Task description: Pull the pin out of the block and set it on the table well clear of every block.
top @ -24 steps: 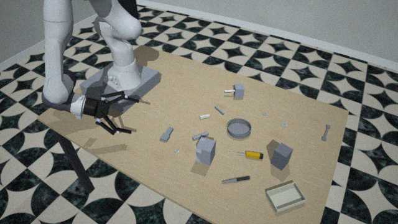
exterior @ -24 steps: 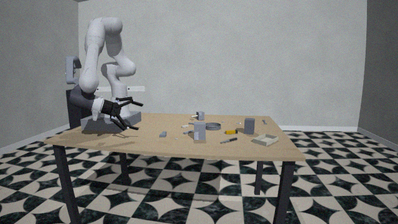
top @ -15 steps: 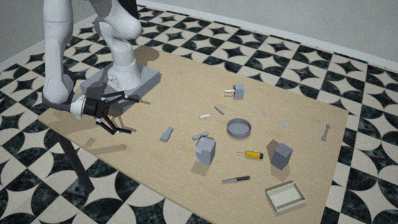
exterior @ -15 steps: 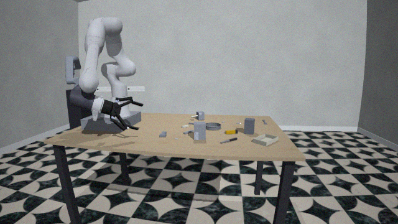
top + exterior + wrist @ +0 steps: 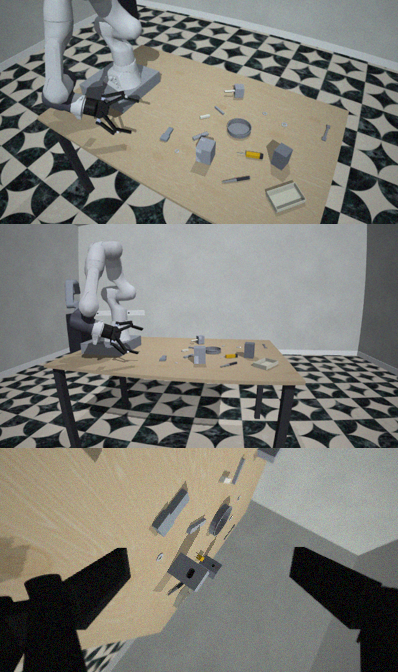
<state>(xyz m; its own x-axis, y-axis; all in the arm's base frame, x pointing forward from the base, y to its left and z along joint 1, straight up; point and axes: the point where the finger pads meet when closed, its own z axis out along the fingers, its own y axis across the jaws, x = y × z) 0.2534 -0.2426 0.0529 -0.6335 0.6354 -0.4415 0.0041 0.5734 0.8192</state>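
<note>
A small grey block (image 5: pixel 239 90) stands at the far side of the table with a cream pin (image 5: pixel 229 91) sticking out sideways from its left face. It also shows in the exterior view (image 5: pixel 200 339) and, cut off, at the top edge of the wrist view (image 5: pixel 269 452). My gripper (image 5: pixel 133 116) is open and empty. It hovers low over the table's left end beside the arm's base, pointing sideways along the table, far from the pin. It also shows in the exterior view (image 5: pixel 138 340).
Two taller grey blocks (image 5: pixel 205 150) (image 5: pixel 281 155) stand near the front. Between them and the pin block lie a round dish (image 5: pixel 239 127), a loose cream peg (image 5: pixel 204 116), grey bars, washers, and a yellow tool (image 5: pixel 254 154); a marker (image 5: pixel 236 179) and a tray (image 5: pixel 285 196) lie nearer the front edge.
</note>
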